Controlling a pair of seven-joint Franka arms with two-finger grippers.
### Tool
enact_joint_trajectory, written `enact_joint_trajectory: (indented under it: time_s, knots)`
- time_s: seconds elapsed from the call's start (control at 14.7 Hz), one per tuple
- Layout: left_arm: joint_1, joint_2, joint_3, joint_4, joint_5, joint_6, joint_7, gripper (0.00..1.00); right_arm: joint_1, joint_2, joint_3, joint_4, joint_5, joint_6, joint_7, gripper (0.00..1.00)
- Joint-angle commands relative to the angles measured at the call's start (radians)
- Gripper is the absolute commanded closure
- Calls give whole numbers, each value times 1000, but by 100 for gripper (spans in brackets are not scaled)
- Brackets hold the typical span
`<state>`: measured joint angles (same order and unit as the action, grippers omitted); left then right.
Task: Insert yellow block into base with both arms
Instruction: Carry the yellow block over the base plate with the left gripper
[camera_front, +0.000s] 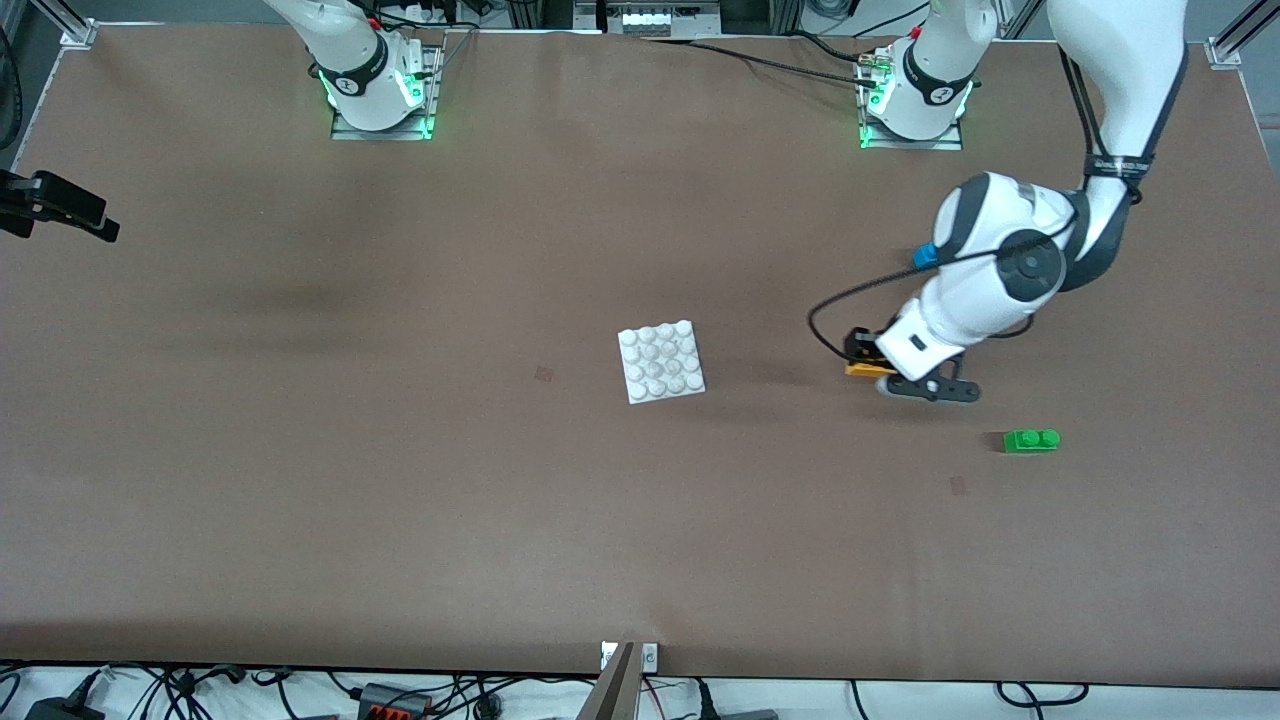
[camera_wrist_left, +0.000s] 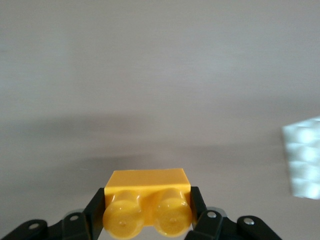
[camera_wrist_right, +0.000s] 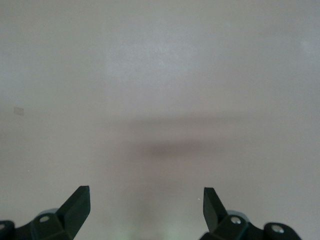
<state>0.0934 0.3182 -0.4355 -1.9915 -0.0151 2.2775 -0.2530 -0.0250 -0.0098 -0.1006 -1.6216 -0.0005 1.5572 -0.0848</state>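
High front camera faces both arm bases; wrist cameras look closely down at the table (camera_front: 400, 500).

arms (camera_front: 1000, 270): white shells | dark grey joints | black cables | green-lit bases

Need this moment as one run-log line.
left gripper: shut on yellow block, over table toward base | right gripper: open, empty, waiting | block not yet inserted
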Motion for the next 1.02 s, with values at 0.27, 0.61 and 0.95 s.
enact_joint_trajectory:
  time_s: [0.27, 0.61, 0.95]
  knots:
    - [-147, 152, -88, 196, 21, -59, -401, 37, -19, -19, 15, -12, 16, -6, 0, 0]
    - [-270, 249, -74, 281, 23, -14, -580, 37, -18, -13, 15, -11, 14, 1, 0, 0]
    - [-503, 303, 116, 333, 21, 79, -664, 37, -12, -13, 18, -11, 14, 0, 0, 0]
